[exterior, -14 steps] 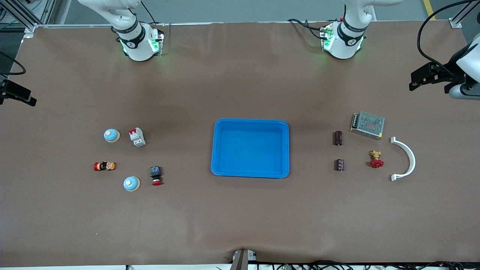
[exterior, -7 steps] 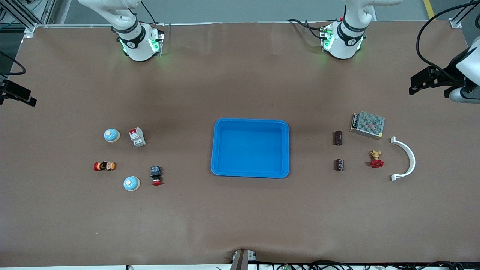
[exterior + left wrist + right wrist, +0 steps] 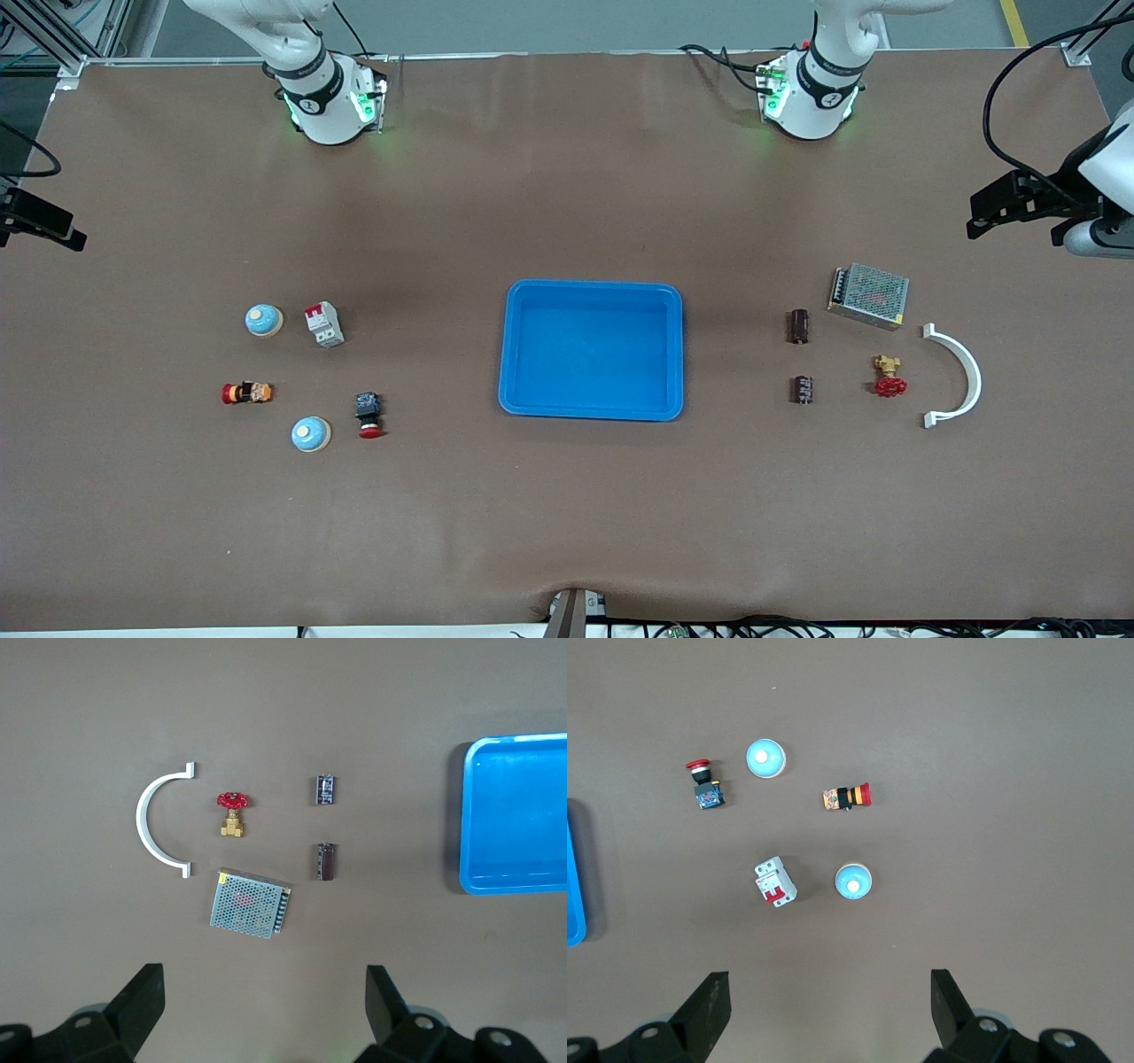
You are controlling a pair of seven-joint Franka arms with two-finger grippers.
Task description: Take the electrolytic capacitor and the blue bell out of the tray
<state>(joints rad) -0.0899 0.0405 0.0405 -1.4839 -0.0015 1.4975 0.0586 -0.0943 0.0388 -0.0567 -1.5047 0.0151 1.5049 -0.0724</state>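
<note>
Two dark capacitors (image 3: 800, 326) (image 3: 803, 390) lie toward the left arm's end of the table and show in the left wrist view (image 3: 326, 860) (image 3: 325, 789). Two light blue bells (image 3: 264, 320) (image 3: 311, 434) stand toward the right arm's end and show in the right wrist view (image 3: 855, 881) (image 3: 765, 758). A blue tray (image 3: 592, 350) sits empty at the middle. My left gripper (image 3: 266, 992) is open and empty, high over the table beside the power supply. My right gripper (image 3: 830, 997) is open and empty, high over the table beside the bells.
By the capacitors lie a metal power supply (image 3: 869, 295), a red-handled brass valve (image 3: 889, 378) and a white curved bracket (image 3: 966, 372). By the bells lie a circuit breaker (image 3: 324, 324), a red and orange switch (image 3: 247, 392) and a red emergency button (image 3: 368, 416).
The left arm's hand at the edge of the front view has shifted slightly. Nothing on the table has moved.
</note>
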